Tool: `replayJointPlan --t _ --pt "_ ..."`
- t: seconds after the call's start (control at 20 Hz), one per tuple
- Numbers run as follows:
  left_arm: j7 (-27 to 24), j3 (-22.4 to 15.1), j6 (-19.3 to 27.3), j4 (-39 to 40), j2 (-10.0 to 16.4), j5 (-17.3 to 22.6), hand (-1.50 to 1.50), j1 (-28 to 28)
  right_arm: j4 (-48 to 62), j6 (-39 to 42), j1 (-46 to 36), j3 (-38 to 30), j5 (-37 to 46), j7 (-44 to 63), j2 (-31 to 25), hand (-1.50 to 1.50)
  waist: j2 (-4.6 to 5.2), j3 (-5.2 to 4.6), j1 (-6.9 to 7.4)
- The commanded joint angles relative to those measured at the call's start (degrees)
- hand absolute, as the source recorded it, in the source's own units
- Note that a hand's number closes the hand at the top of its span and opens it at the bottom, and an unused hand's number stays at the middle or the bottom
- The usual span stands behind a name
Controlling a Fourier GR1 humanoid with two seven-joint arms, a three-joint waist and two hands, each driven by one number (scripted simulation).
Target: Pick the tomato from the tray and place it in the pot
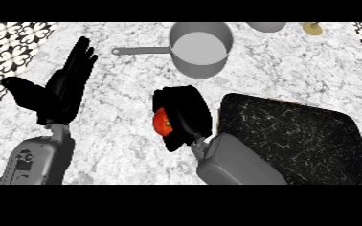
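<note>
A red tomato point(162, 121) shows between the curled fingers and thumb of my right hand point(185, 112), which is shut on it over the marble counter, left of the black tray point(290, 129). Most of the tomato is hidden by the hand. The grey pot point(201, 48) with a long handle point(140, 50) stands farther back, above the hand in the view, and its inside looks bare. My left hand point(62, 88) rests open at the left, fingers straight and pointing away.
A grey round bowl point(266, 26) shows at the top edge, right of the pot. A small tan object point(311, 28) lies at the far right back. A patterned black-and-white surface point(21, 45) borders the counter at upper left.
</note>
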Motion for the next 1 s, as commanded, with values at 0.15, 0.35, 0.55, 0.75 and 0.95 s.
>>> replayJointPlan --t 0.15,0.35,0.55,0.75,0.95 --pt "0.0 -0.3 0.3 1.3 -0.4 -0.5 0.00 -0.4 -1.4 -17.8 -12.1 3.3 5.0 17.4 0.3 1.50 -0.28 -0.20 -0.43" --pt "0.0 0.8 0.2 2.4 0.4 -0.3 0.00 -1.4 1.6 -22.6 -20.7 4.6 7.5 28.8 0.3 1.50 -0.22 -0.35 -1.03" --pt "0.2 0.9 1.1 2.4 0.1 -0.9 0.00 -2.1 5.3 -25.9 -28.1 6.4 6.0 37.1 0.3 1.50 0.08 -0.26 -1.95" --pt "0.0 2.0 0.3 3.8 0.8 0.0 0.00 -3.3 9.2 -29.4 -32.6 5.0 2.5 38.8 0.3 1.50 0.48 -0.25 -1.88" --pt "-0.7 1.7 0.7 3.0 0.8 -0.8 0.00 -2.5 15.9 -34.2 -33.1 5.7 0.6 37.5 0.3 1.50 0.63 -0.18 -2.80"
